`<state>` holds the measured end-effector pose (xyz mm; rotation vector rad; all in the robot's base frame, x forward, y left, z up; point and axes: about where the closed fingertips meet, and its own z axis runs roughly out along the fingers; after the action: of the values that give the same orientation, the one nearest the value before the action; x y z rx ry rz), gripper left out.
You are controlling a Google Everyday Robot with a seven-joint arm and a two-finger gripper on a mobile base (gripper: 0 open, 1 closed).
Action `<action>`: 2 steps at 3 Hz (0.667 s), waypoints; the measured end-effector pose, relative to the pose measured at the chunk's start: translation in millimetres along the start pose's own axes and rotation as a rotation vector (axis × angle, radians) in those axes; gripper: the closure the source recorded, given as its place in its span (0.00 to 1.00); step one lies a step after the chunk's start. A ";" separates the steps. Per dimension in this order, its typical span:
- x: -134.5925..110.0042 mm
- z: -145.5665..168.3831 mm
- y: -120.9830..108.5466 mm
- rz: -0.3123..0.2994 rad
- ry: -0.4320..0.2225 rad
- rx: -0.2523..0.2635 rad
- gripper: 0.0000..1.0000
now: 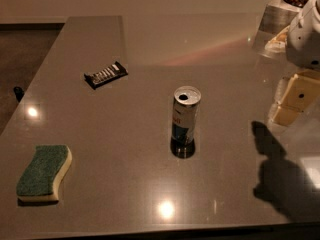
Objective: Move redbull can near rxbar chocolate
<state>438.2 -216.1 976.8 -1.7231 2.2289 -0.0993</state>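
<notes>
The can (185, 118) stands upright mid bench (125, 199), apart and left of the end effector (295, 100) at the right edge, which is fully open. The bar (105, 74) lies farther left.

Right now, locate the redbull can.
In the camera view, the redbull can stands upright centre-frame, right of the rxbar chocolate; the gripper hangs at the right edge.

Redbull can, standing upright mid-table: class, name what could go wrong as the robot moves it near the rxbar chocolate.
1. The redbull can is tall, slim and upright; the gripper, at the view's right edge, might tip it on approach.
2. Its top shows an open hole, so any liquid left could spill.
3. The rxbar chocolate lies flat; set down too close, the can may land on it and topple.
</notes>
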 end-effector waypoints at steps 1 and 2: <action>0.0 0.0 0.0 0.000 0.000 0.000 0.00; -20.5 10.0 8.1 0.013 -0.080 -0.008 0.00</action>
<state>438.1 -193.1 969.6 -1.6860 2.1862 -0.0182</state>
